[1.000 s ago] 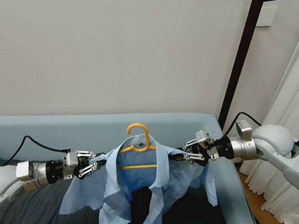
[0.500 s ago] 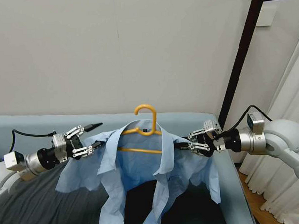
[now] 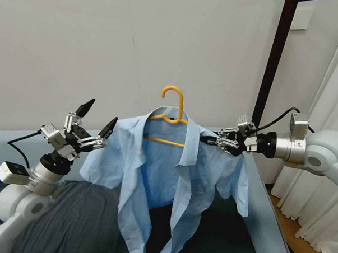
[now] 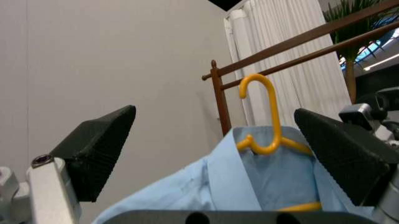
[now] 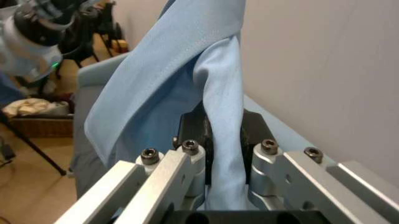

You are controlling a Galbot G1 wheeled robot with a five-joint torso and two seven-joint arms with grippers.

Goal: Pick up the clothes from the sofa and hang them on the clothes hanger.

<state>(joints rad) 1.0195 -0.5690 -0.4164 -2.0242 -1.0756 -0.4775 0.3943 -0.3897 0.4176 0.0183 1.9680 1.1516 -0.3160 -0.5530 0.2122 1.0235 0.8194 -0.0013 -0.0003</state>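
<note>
Head view gives you the blue shirt (image 3: 160, 177) on its yellow hanger (image 3: 174, 104), held up over the sofa (image 3: 265, 212). Fingers of your right gripper (image 3: 210, 140) clamp one shoulder; those of your left gripper (image 3: 99, 115) stand apart beside the other. Expect light, limp cloth; take the stiff hanger.

1. Plain light-blue button-up shirt (image 3: 160, 177), unpatterned
2. Yellow-orange curved plastic hanger (image 3: 181, 106)
3. Dusty grey-blue fabric sofa (image 3: 262, 212), dark charcoal seat
4. Dark brown wooden rack post (image 3: 273, 60)
5. Silver metal left gripper (image 3: 101, 114), black rubber fingertips
6. White pleated curtain (image 3: 337, 91)
</note>
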